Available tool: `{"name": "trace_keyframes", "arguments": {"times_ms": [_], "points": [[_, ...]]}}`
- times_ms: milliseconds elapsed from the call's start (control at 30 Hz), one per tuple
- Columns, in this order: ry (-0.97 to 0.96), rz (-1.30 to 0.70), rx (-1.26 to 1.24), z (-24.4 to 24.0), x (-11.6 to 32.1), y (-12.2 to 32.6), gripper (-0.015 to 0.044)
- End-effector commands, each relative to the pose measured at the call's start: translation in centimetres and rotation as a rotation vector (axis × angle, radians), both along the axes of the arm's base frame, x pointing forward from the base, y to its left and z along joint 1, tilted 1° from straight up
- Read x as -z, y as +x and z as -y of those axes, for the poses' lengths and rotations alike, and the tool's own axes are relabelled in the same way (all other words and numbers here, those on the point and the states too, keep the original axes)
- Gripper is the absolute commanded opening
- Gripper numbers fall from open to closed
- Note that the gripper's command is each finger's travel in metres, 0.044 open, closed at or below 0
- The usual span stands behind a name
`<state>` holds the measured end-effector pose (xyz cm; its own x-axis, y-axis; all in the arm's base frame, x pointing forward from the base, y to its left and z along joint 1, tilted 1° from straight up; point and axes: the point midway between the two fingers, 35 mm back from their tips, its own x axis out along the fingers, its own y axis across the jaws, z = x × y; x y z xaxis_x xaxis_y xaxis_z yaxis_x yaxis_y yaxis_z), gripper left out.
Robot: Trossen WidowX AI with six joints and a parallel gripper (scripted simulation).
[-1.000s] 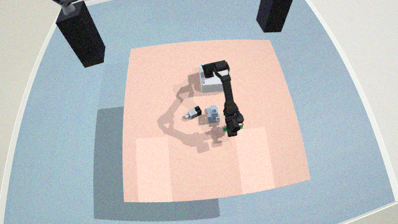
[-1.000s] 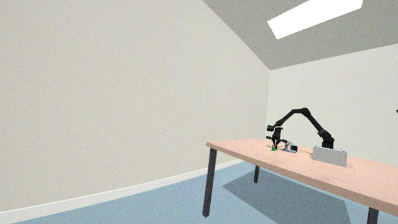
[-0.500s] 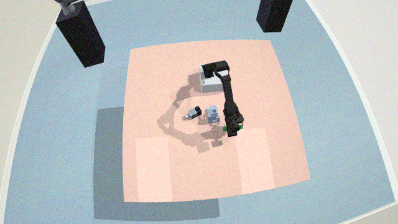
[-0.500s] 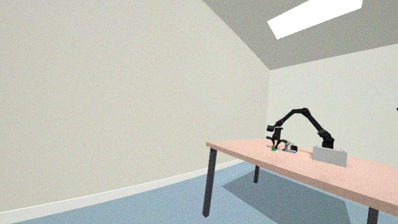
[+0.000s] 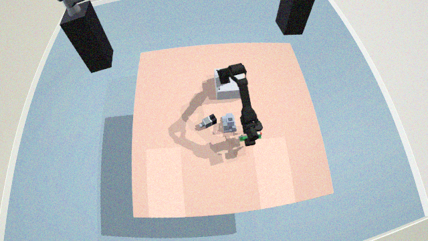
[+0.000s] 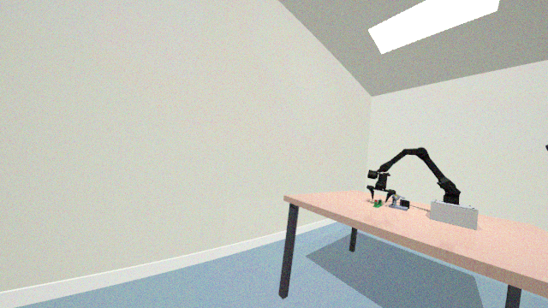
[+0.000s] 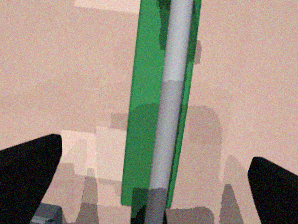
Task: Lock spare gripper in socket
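The grey lock pin [image 7: 172,65] lies lengthwise along a green rest [image 7: 142,75] [image 5: 243,137] [image 6: 378,204] on the table. My gripper [image 7: 157,156] [image 6: 380,199] is open, with one finger on each side of the pin and a gap to it on both sides. The grey mount [image 5: 229,122] [image 6: 398,207] stands beside my gripper; a corner shows at the lower left of the wrist view. No pin is seen in its socket, which is too small to read. The spare gripper [image 5: 208,120], grey with a black end, lies apart from the mount.
The arm's pale base box [image 5: 229,94] [image 6: 454,215] stands behind the mount. One finger is close to the mount in the exterior view; whether they touch cannot be told. Black pillars [image 5: 87,40] [image 5: 294,17] stand beyond the table [image 5: 214,197].
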<state>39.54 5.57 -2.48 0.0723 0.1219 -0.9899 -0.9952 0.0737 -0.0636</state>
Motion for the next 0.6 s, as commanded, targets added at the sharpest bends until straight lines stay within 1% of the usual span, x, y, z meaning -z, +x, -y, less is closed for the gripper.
{"name": "trace_keyframes", "arguments": {"times_ms": [0,567], "points": [[0.000,0.000,0.000,0.0,-1.0,0.0,0.0440],[0.000,0.006,0.000,0.0,-6.1,0.0,0.0440]]}}
